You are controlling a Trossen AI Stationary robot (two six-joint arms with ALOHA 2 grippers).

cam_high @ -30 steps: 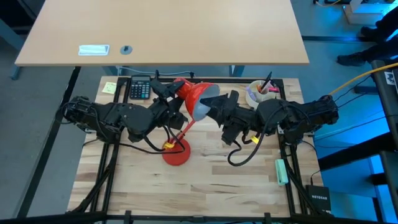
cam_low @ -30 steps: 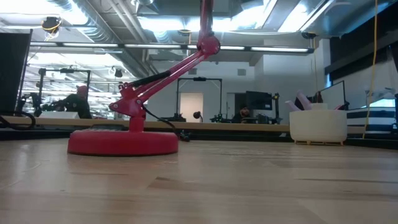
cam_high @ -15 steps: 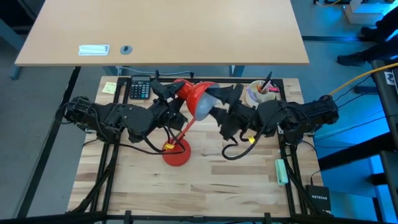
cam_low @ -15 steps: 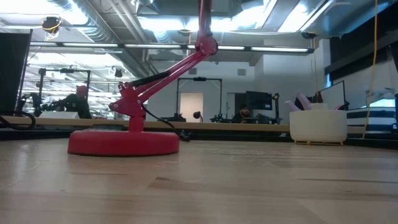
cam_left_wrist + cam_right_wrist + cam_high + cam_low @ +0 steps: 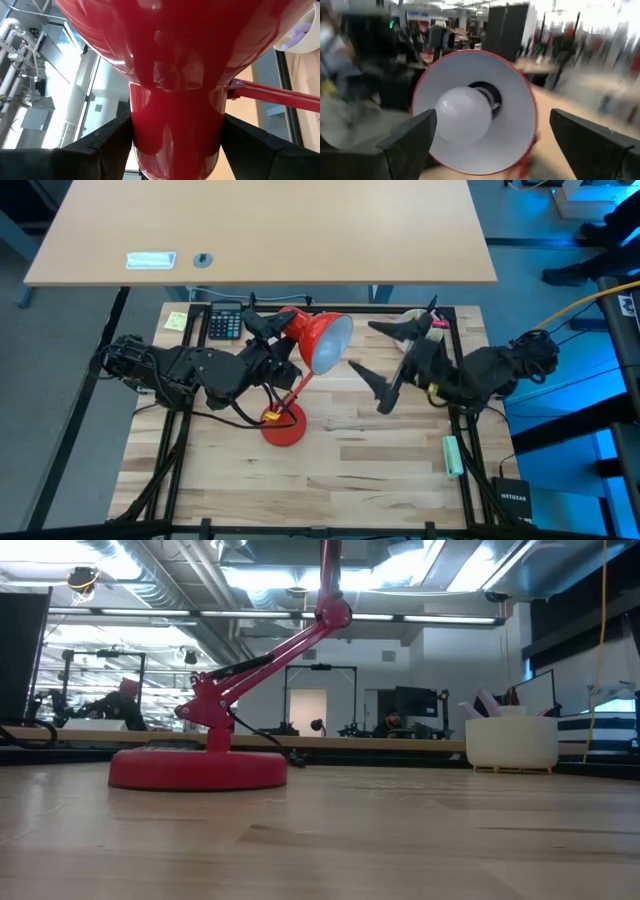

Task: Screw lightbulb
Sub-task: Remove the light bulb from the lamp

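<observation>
Our right gripper (image 5: 385, 360) is wide open and holds nothing, near the mouth of the red cone-shaped lamp shade (image 5: 322, 340). Our left gripper (image 5: 175, 145) clamps the shade's narrow neck. The small white rounded lightbulb (image 5: 464, 114) sits in the socket. We judge the screwing almost finished; next we check tightness.

Red lamp base (image 5: 198, 770) resting flat on the wooden table (image 5: 400, 840), left of centre. Red jointed lamp arm (image 5: 270, 655) rising from a hinge above the base, slanting up to a knuckle (image 5: 333, 613), then running straight up out of frame. Black cable (image 5: 262, 740) trailing beside the base. White cup (image 5: 511, 743) standing far right, holding pale markers. Seated person (image 5: 120, 705) far off in the room at left.
</observation>
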